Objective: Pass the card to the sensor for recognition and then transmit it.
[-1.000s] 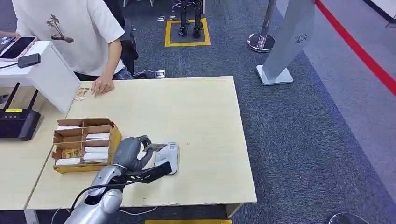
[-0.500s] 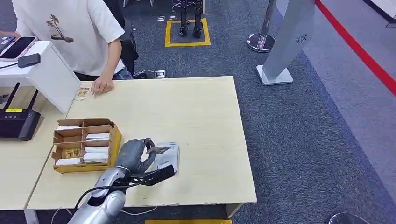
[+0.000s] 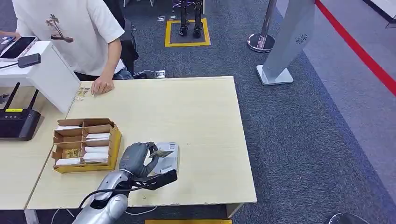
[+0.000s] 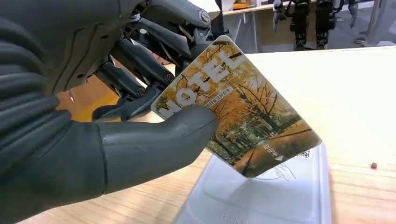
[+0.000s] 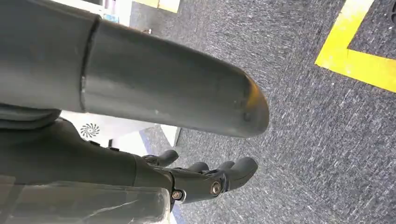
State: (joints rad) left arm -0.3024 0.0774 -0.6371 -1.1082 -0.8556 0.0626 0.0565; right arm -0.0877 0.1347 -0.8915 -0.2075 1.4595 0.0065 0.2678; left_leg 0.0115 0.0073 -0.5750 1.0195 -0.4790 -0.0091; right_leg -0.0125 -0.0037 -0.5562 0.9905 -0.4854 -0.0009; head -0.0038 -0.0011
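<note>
Sitting at the far left, a black router rests on the side table, with a white stand behind it carrying a phone. A person in a white shirt sits at the far left corner of the table, one hand resting on its edge. Nearer, on the table's left part, a cardboard tray with dividers holds stacks of white cards. Just right of the tray, the left hand pinches the card between thumb and fingers. Left wrist view shows the thumb pressed on the card face, printed HOTEL over autumn trees, dark fingers behind it. Card is tilted, one corner low over the white sensor pad; whether it touches the sensor cannot be told. Sensor lies flat near the table's near edge, centre-left. Beyond the table on the right, a grey kiosk and a stanchion base stand on grey carpet. Right hand hangs over the carpet, holds nothing, fingers loosely curled and apart.
</note>
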